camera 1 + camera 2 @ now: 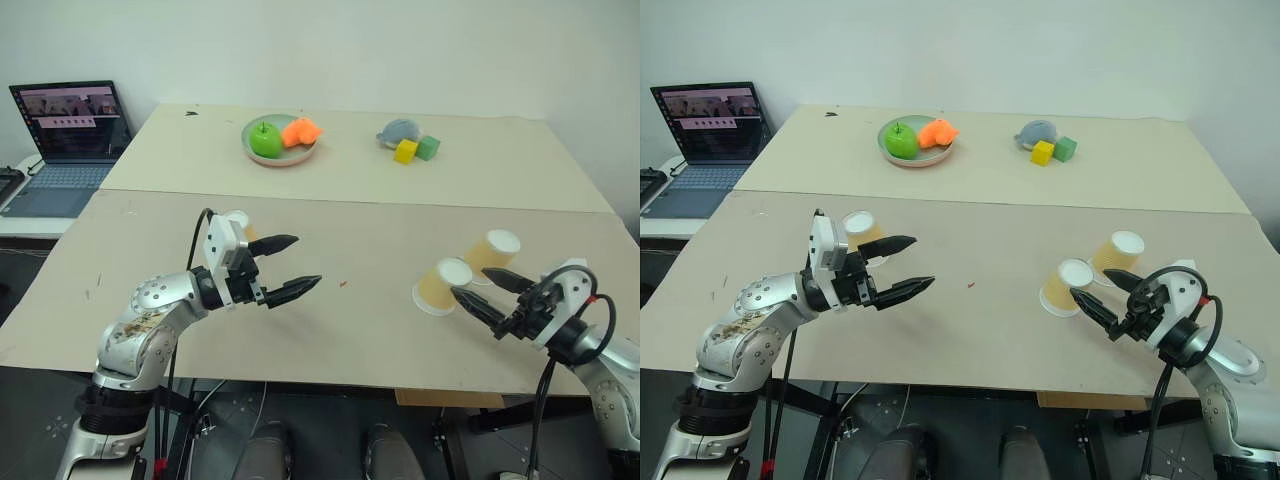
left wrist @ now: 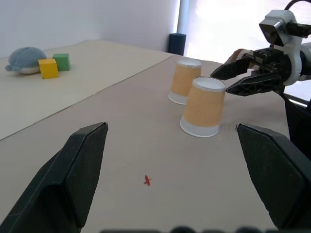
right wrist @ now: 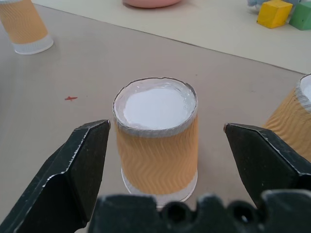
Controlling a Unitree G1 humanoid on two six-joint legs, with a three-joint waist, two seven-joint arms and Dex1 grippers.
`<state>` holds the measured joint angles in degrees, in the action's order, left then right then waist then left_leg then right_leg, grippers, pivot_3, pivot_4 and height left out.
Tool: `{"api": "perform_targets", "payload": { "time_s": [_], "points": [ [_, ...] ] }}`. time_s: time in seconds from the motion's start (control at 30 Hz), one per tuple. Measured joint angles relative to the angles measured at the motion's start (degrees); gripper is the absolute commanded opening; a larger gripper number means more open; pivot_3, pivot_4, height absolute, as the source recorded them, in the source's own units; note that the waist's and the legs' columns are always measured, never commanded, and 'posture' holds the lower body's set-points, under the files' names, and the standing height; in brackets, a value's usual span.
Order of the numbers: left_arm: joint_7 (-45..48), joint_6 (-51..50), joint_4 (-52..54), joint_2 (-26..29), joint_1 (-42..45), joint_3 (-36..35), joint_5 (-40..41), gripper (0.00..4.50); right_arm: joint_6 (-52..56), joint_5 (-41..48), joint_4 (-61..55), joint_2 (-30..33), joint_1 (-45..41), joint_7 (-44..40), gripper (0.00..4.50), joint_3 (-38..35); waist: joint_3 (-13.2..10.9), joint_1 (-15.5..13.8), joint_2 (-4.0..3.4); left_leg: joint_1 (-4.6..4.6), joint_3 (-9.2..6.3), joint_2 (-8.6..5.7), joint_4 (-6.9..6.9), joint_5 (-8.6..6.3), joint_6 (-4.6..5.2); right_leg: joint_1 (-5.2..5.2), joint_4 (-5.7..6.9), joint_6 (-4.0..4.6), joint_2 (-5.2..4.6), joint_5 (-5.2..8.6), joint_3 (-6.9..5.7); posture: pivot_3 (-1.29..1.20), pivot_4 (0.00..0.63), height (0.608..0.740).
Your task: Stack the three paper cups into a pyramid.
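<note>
Reaching toward the nearer cup (image 3: 156,141), the right claw (image 1: 483,292) is hanging released, its two black fingers spread to either side of that cup without touching it. All three cups are standing upside down on the table (image 1: 340,330): the nearer cup, a second cup (image 1: 492,252) just behind it and close beside, and a third cup (image 1: 862,233) well apart from the nearer cup, close behind the left claw (image 1: 285,266), which is also hanging released and grasping nothing. No pyramid is being formed yet. The main risk is coming from how close the second cup is sitting to the nearer cup: one spread finger is likely to be nudging or tipping it as the claw is closing. The paper walls are looking thin and tapered, so a hard squeeze is likely to be crushing the cup, while a light one is risking it slipping out. A low, level approach could also be pushing the nearer cup across the table rather than catching it.
</note>
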<state>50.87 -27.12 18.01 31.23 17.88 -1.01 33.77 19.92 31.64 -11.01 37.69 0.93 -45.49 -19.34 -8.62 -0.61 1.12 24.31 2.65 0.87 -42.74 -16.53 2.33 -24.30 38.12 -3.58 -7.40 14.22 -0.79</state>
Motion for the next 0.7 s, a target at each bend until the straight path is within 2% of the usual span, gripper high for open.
{"api": "perform_targets", "payload": {
  "time_s": [0.23, 0.43, 0.53, 0.63, 0.7],
  "points": [
    [3.0, -0.4, 1.5, 3.3, -2.4, 1.0, -0.7, 4.50, -1.1, -2.1, 3.8, -1.7, -5.7, -2.1, 4.43, 5.8, 0.0, 0.1, -0.04, -0.01, 0.01, -0.01, 0.01, 0.00, 0.00, -0.01, 0.00, 0.01, 0.02, 0.00, 0.02, 0.00, 0.150, 0.678],
    [3.8, 1.5, 1.5, 4.5, -4.0, 1.2, -3.1, 4.50, -2.9, -3.9, 9.2, -2.7, -9.8, -3.4, 4.43, 7.7, -0.1, -0.1, -0.07, -0.01, 0.02, -0.01, 0.01, 0.00, 0.00, 0.00, 0.00, 0.01, 0.02, -0.01, 0.02, 0.00, 0.150, 0.678],
    [3.6, 2.1, 1.6, 4.5, -5.1, 1.1, -3.5, 4.50, -3.5, -4.3, 11.2, -2.8, -11.2, -3.8, 3.74, 7.7, -0.2, 0.0, -0.07, 0.00, 0.02, 0.00, 0.01, 0.00, 0.00, -0.02, 0.00, 0.01, 0.02, -0.01, 0.01, 0.00, 0.150, 0.678],
    [2.5, 3.1, 2.0, 4.6, -7.2, 0.2, -4.3, 4.50, -4.2, -4.6, 12.7, -3.1, -12.6, -4.3, 2.80, 7.8, -0.3, 0.1, -0.09, -0.01, 0.02, 0.01, 0.02, 0.00, 0.00, -0.02, 0.00, 0.01, 0.02, -0.01, 0.01, 0.00, 0.150, 0.678],
    [1.5, 3.1, 2.4, 4.5, -8.4, -0.2, -4.4, 4.50, -4.8, -5.6, 13.7, -3.5, -14.0, -4.4, 2.65, 8.0, -0.3, 0.2, -0.11, -0.01, 0.02, 0.01, 0.01, 0.01, -0.01, -0.03, 0.03, 0.03, 0.02, -0.02, 0.01, 0.00, 0.150, 0.678]
  ]
}}
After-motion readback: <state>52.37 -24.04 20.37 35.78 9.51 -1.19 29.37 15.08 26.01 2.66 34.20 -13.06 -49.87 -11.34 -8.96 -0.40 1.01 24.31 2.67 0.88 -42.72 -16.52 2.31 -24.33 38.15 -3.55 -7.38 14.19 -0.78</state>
